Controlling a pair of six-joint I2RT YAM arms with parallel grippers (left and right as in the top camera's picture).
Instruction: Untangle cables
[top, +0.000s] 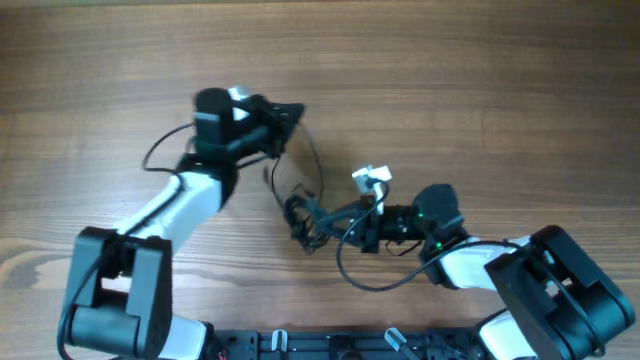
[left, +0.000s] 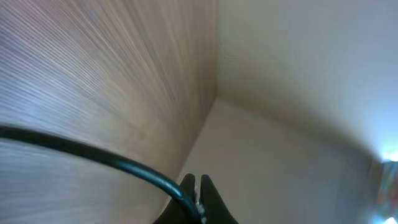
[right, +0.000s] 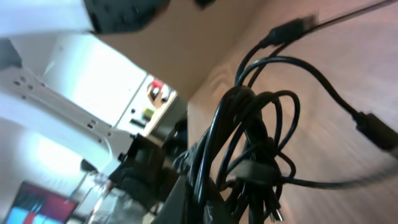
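While the right pincer appears clamped on the knot of cables, near the front middle of the wooden surface, the left pincer is pinched shut on one single strand out beyond the far side of the bunch. From where I stand, a thin arc of cord runs between the two, so the step in hand looks like drawing that one strand out of the tangle. To my eye, doing it well means the right arm simply anchors the bunch while the left pulls slowly, along the line where the strand leaves the knot rather than across it. If the loops start to cinch, the pull should ease and the angle change. Two plugs stick out free of the bunch, and either could catch on a loop, so I would watch them.
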